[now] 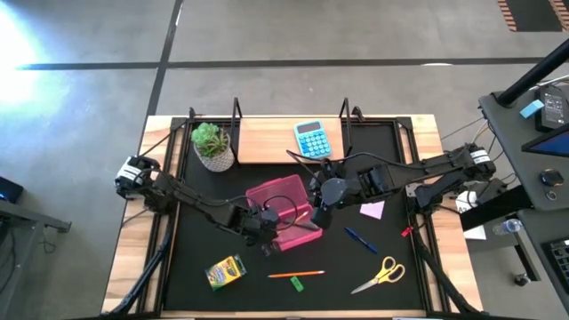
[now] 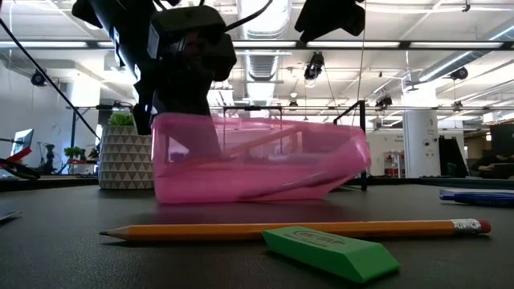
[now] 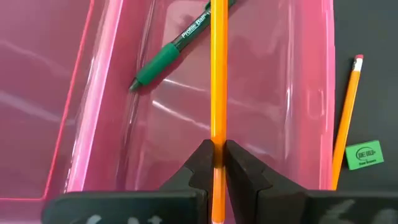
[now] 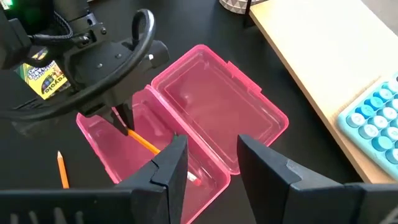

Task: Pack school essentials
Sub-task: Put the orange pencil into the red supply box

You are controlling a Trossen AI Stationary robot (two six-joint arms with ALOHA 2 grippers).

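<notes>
Left wrist view: left claw [image 3: 217, 163] clenched on orange pencil [image 3: 218, 74] over pink case [image 3: 99, 93] (green pen inside). Right claw [image 4: 208, 162] released, empty. Risk: pencil, released tilted, catching the rim and rolling onto desk.

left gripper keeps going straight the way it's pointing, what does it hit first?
Probably the floor of the open pink box. The left gripper, shut on an orange pencil, points into it; a green pen lies off to one side. Depth is unclear.
</notes>
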